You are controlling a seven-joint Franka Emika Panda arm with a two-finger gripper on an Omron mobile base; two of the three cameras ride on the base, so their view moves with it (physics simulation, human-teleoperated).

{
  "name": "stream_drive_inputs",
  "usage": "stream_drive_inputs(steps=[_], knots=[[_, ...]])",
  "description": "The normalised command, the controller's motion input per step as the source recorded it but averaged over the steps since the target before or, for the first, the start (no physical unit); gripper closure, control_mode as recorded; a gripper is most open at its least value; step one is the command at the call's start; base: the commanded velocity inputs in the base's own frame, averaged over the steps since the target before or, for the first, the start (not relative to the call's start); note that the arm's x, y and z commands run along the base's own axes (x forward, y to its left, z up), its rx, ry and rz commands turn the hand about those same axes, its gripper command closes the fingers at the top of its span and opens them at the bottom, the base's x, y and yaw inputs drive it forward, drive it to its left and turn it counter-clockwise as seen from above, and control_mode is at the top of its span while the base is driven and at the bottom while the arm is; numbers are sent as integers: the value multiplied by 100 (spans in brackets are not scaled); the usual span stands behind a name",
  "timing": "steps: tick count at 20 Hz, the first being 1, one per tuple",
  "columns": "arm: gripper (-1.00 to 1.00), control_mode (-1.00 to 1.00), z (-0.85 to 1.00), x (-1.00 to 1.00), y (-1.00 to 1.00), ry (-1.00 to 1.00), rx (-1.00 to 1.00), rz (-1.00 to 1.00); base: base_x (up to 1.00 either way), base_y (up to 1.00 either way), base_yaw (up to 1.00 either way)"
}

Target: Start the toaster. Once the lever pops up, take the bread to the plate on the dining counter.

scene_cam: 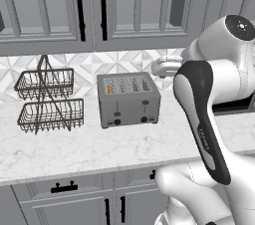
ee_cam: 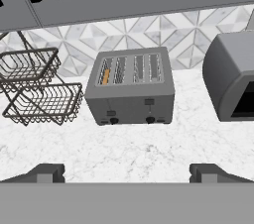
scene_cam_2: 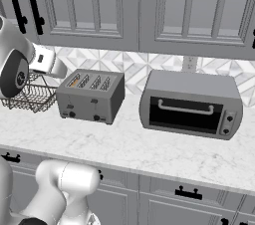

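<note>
Nearest me, my gripper is spread wide, holding nothing. Behind it I see the toaster, bread mostly hidden in its left slot.

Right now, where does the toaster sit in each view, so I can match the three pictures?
Left base view: toaster at centre, right of the wire rack.
Right base view: left of centre, between the rack and the toaster oven.
Hand view: centre, rack on its left, oven at the right edge.
Shared landmark: the orange-tan bread in the leftmost slot.
</note>
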Motion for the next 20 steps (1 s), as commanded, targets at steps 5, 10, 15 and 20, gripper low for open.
stream_drive_inputs(steps=[5, 10, 15, 20], knots=[[-100, -100, 0, 0, 0, 0, 0, 0, 0, 0, 0], [-100, -100, 0, 0, 0, 0, 0, 0, 0, 0, 0], [-100, -100, 0, 0, 0, 0, 0, 0, 0, 0, 0], [-100, -100, 0, 0, 0, 0, 0, 0, 0, 0, 0]])
